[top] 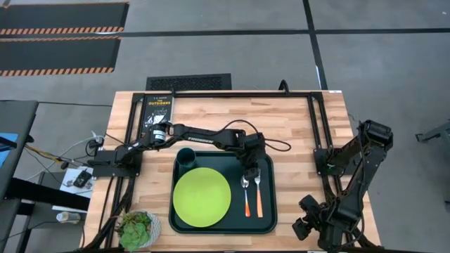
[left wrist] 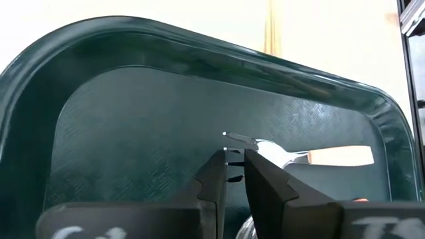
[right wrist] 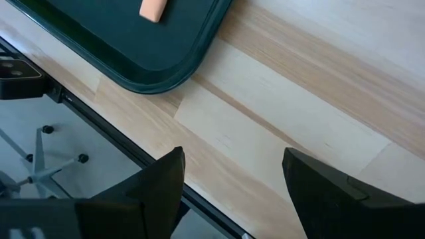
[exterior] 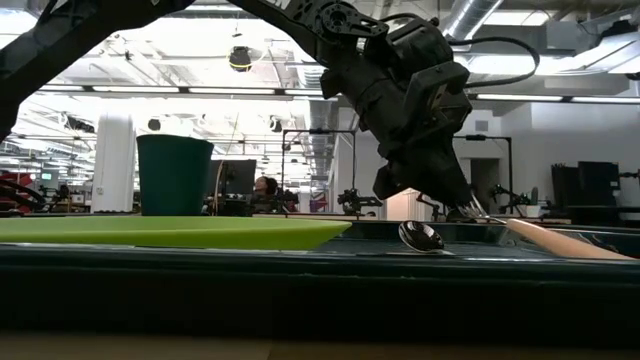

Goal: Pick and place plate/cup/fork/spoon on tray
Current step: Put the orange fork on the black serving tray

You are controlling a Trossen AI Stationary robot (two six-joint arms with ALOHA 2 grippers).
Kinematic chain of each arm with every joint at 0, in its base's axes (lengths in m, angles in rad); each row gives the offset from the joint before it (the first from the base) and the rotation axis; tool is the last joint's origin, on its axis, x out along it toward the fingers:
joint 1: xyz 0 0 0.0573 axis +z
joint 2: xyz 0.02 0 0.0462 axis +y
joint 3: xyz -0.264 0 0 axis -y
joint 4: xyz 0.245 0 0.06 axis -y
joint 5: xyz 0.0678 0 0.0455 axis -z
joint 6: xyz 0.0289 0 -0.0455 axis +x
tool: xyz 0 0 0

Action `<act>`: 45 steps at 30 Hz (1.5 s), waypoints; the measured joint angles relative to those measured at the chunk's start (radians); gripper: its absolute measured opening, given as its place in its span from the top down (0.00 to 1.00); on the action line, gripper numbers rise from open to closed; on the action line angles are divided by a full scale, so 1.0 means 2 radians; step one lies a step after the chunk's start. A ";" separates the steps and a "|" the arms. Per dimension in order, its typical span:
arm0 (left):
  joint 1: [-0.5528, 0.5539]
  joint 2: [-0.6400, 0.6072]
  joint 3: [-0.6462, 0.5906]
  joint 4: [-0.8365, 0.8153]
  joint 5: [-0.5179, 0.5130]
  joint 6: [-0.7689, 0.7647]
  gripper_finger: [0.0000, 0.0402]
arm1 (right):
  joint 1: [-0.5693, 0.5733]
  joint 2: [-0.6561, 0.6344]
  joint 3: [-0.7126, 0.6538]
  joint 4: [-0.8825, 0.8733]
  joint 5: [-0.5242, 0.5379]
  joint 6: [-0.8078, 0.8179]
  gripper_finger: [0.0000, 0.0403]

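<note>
So the left gripper [top: 248, 172] sat low over the tray [top: 267, 219], fingers nearly closed, gripping the fork [top: 258, 193] by its tines, with the spoon [top: 247, 197] lying alongside. Plate [top: 202, 197] and cup [top: 186, 157] were on the tray's left half, and the right gripper [right wrist: 232, 179] hung partly open and empty off the tray's near right corner.

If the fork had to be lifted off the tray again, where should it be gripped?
Probably mid-handle on the fork, from straight above, fingers across its width. It is tilted, its tine end raised off the tray, with the spoon close alongside, so a side approach looks cramped.
</note>
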 joint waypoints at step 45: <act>-0.025 0.002 0.001 0.005 -0.115 0.064 0.90 | 0.000 0.000 0.000 -0.008 0.000 0.000 0.32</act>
